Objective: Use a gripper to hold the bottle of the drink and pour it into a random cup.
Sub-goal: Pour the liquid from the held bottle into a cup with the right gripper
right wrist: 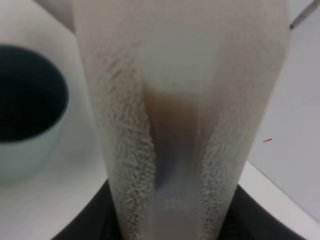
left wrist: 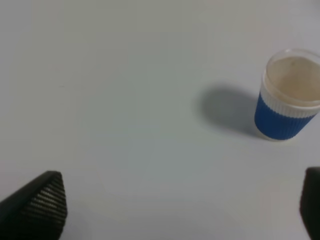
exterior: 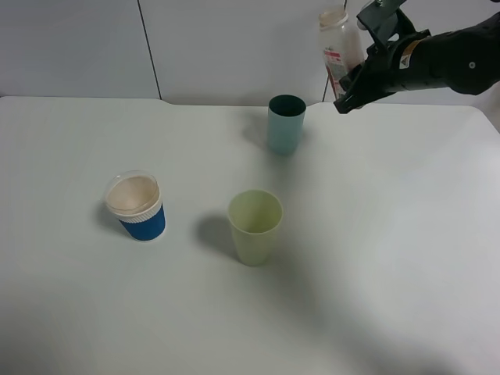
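My right gripper is shut on the bottle, holding it nearly upright in the air at the back right. The bottle is just right of and above the teal cup. In the right wrist view the translucent bottle fills the frame, with a little brown drink and droplets on its inner wall. The cup's dark mouth shows beside it. My left gripper is open, with its two black fingertips wide apart over bare table.
A blue ribbed cup with a white rim stands at the left and shows ahead of the left gripper. A pale yellow-green cup stands mid-table in front of the teal cup. The white table meets a wall behind.
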Robot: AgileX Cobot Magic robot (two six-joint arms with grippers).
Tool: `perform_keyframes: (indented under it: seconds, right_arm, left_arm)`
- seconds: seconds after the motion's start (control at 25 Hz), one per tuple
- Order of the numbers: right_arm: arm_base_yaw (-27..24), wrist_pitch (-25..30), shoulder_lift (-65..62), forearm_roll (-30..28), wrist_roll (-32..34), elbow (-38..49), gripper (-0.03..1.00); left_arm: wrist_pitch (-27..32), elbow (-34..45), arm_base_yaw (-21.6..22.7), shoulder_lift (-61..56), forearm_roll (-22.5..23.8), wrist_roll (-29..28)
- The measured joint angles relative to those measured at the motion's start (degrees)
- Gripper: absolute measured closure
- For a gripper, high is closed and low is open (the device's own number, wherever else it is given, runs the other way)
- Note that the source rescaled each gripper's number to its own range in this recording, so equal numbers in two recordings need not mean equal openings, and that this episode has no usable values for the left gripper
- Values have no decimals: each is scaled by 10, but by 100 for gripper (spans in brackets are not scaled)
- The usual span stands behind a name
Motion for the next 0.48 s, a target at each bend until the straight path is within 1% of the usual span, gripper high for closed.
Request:
perform_keyframes:
  seconds: [0.16,0.24,0.36,0.48]
  right_arm:
    - [0,30,-2,-47,-27,0,97]
    - [0,43,-2,-59,-32,0,97]
    - [0,45,-2,-74,-27,0,97]
    - [0,45,-2,-108,-17,0,97]
  left_arm:
    - [0,0,0,0,0,0]
    - [0,0,0,0,0,0]
    - [0,0,0,0,0,0]
    - [0,0,0,0,0,0]
